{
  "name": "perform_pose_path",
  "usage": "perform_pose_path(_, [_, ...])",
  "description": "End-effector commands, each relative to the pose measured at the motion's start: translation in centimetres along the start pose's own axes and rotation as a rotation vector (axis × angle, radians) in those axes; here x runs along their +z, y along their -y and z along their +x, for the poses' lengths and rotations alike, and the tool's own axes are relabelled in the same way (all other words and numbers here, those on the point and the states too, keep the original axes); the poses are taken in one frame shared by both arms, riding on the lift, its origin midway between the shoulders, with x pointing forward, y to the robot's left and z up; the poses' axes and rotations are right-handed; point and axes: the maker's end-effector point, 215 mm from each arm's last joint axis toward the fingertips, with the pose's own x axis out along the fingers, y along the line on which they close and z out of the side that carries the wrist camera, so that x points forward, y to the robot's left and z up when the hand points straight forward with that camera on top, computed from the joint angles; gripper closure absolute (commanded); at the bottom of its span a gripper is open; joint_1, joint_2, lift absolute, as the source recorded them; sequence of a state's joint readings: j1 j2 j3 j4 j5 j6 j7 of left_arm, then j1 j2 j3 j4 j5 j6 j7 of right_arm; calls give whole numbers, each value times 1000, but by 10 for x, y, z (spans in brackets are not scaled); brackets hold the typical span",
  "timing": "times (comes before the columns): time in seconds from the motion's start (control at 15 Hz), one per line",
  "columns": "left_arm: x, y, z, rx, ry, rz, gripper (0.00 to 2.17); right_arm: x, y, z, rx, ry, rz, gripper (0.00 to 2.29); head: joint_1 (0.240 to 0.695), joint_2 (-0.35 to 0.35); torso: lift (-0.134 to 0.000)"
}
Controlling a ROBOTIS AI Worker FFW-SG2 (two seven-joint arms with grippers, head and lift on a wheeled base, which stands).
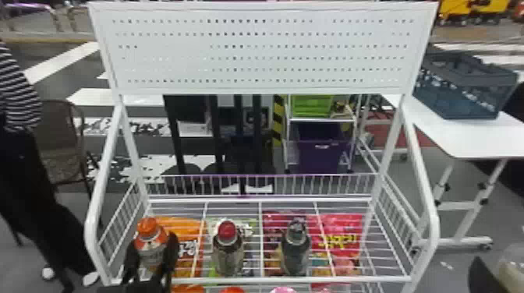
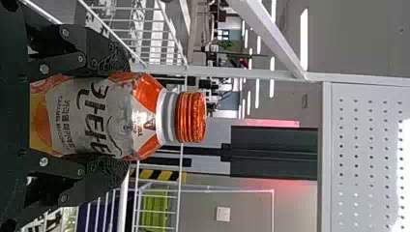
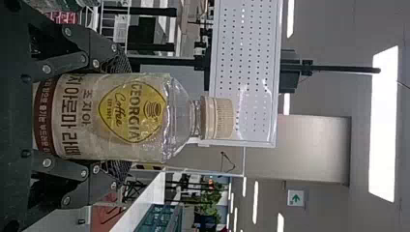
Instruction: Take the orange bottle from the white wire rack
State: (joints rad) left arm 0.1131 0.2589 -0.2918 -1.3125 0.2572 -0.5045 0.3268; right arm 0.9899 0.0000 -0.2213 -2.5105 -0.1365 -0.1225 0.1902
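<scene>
Orange bottle [image 1: 147, 228], lower left: was pinched by left gripper [image 2: 121, 117]. Pale bottle [image 1: 513, 269], lower right: was held by right gripper [image 3: 121, 116]. Wire rack [image 1: 273, 279], lower centre: called for an upright, rail-clearing lift

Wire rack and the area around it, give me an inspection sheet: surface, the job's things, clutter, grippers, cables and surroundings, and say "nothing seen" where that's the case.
Surface: white open-wire rack.
Job's things: orange bottle upright at the rack's left end.
Clutter: red-capped bottle and dark-capped bottle upright in the rack; orange bag and pink bag show through its wires.
Grippers: left gripper closed on the orange bottle; right gripper closed on a cream-capped bottle.
Cables: nothing seen.
Surroundings: pegboard above the rack; purple bin behind; white table to the right, bearing a dark crate.
</scene>
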Motion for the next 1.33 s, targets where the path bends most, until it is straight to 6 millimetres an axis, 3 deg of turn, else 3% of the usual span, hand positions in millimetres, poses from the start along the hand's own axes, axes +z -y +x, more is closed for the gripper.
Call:
perform_pose_path(0.0, [19, 11, -10, -20, -13, 3, 1919, 1, -2, 2, 2, 3, 7, 1096, 499, 0, 0])
perform_pose_path(0.13, [35, 20, -22, -20, -65, 32, 1919, 0, -4, 4, 4, 0, 10, 1096, 499, 0, 0])
perform_pose_path(0.27, [64, 17, -37, -26, -96, 58, 1919, -2, -4, 6, 5, -7, 11, 1096, 499, 0, 0])
perform_pose_path(0.4, [106, 11, -50, -20, -47, 40, 1919, -3, -4, 7, 5, -9, 12, 1096, 499, 0, 0])
perform_pose_path(0.67, [147, -11, -78, -7, -62, 66, 1919, -6, -5, 9, 6, -15, 16, 1096, 499, 0, 0])
perform_pose_path(1.0, [180, -12, -98, -16, -22, 66, 1916, -8, -6, 10, 7, -19, 16, 1096, 499, 0, 0])
perform_pose_path(1.27, [182, -10, -98, -18, -19, 65, 1916, -10, -6, 10, 7, -22, 21, 1096, 499, 0, 0])
